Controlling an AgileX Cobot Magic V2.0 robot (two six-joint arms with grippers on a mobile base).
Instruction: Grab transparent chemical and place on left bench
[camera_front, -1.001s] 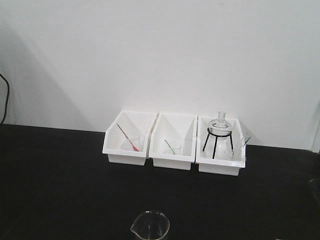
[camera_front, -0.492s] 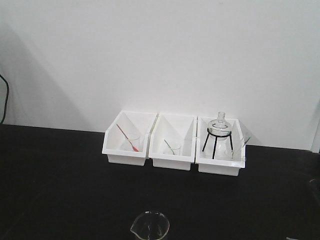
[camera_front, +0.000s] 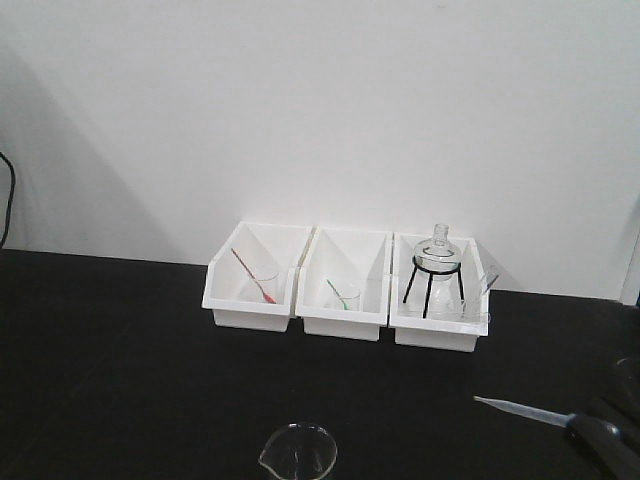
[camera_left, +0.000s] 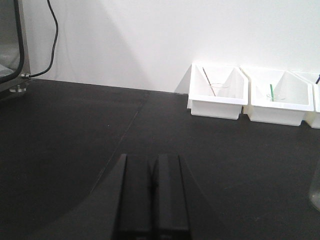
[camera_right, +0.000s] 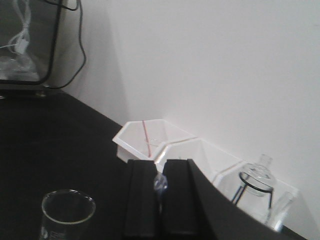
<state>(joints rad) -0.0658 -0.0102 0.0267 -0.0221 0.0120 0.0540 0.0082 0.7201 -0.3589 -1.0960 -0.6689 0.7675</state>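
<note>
My right gripper (camera_front: 592, 432) enters the front view at the lower right, shut on a clear dropper (camera_front: 518, 409) whose thin tip points left over the black bench (camera_front: 120, 380). In the right wrist view the gripper (camera_right: 159, 166) pinches the dropper's clear bulb (camera_right: 160, 184) between its fingers. My left gripper (camera_left: 151, 158) is shut and empty, low over the bench, and does not show in the front view. An empty glass beaker (camera_front: 298, 452) stands at the front centre, left of the dropper tip; it also shows in the right wrist view (camera_right: 67, 212).
Three white bins stand at the back wall: the left bin (camera_front: 252, 300) holds a red dropper in a small beaker, the middle bin (camera_front: 345, 310) a green one, the right bin (camera_front: 440, 325) a round flask on a black tripod. A cabinet with a cable (camera_left: 10, 45) stands far left.
My right gripper has come into the front view at the lower right, carrying the clear dropper. The bins and beaker have not moved.
</note>
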